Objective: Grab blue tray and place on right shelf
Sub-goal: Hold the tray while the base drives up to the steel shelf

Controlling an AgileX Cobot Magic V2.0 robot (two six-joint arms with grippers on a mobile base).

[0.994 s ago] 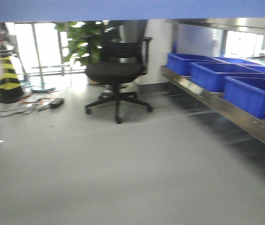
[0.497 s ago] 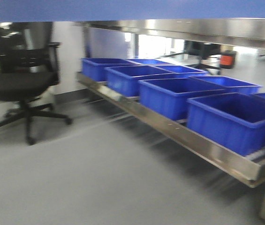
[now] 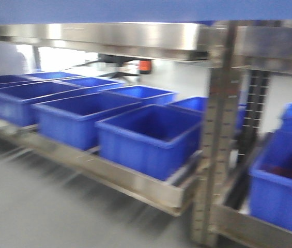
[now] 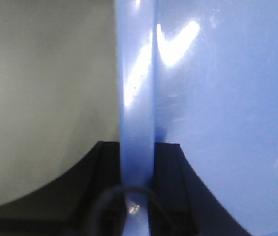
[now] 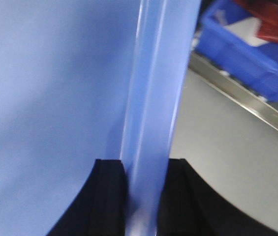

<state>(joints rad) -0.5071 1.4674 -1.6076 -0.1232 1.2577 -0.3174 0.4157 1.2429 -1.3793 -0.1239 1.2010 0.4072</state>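
Stainless-steel right shelf (image 3: 114,37) ahead, deep blue storage bins (image 3: 151,137) on its lower tier. Blue tray (image 4: 227,123) held up before the rack, its rim pinched at one side by left gripper (image 4: 138,164), at the other by right gripper (image 5: 142,179), fingers clamped.

Storeroom or warehouse: stainless-steel rack shelving (image 3: 135,181) with perforated uprights (image 3: 215,144) holding rows of blue storage bins (image 3: 151,137), grey floor (image 3: 32,206).

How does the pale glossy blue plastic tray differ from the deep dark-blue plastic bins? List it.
The pale glossy blue plastic tray is paler than the deep dark-blue bins. The tray is gripped at its rim by the left gripper and right gripper; the bins rest on the steel rack. Both are blue plastic.
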